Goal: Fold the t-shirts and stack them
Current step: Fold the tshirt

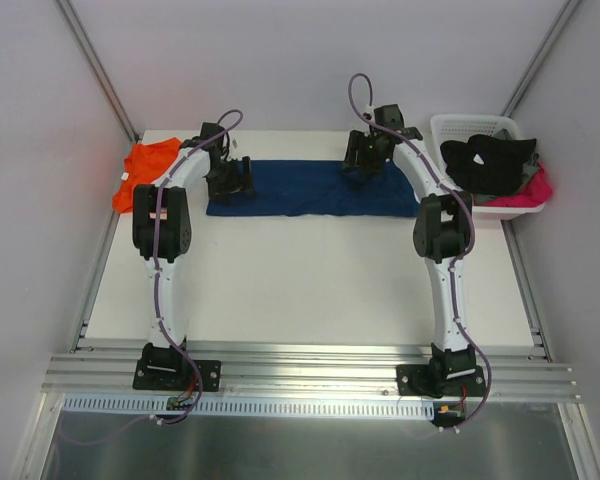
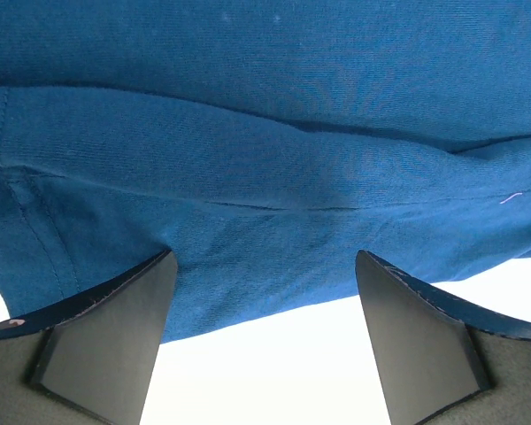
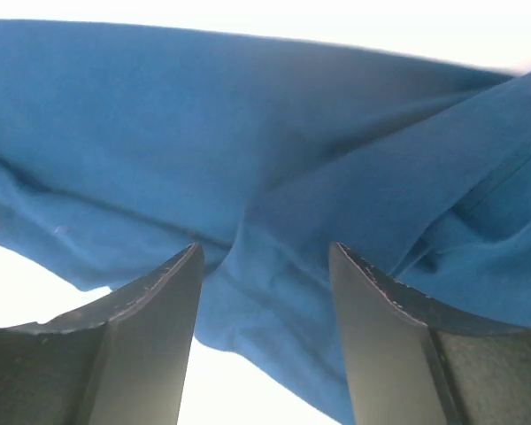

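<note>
Far across the white tabletop, a navy blue soft-cloth t-shirt, laid out as a long flat band running left to right, creased along its length. Print or label on it: not to be made out from any view. At the table's far left corner, a bright orange cloth t-shirt, crumpled, near the navy band's left end but apart from it, its right edge partly hidden behind the left arm.

Left gripper down at the navy shirt's left end. Seen from the left wrist: black fingers spread wide, released, the near hem of the blue cloth lying across the gap between them and bare white table below; nothing pinched. Right gripper raised a little above the far edge of the band, right of its middle. Seen from the right wrist: jaws likewise parted, a soft ridge of blue cloth rising in the gap; whether touching the inner faces, unclear; not clamped.

At the far right corner, a white slotted plastic basket, holding a black garment draped over its near rim and a hot pink garment beneath. Purple cables along both white arms. Ribbed aluminium rail across the near edge, both arm bases bolted onto it.
</note>
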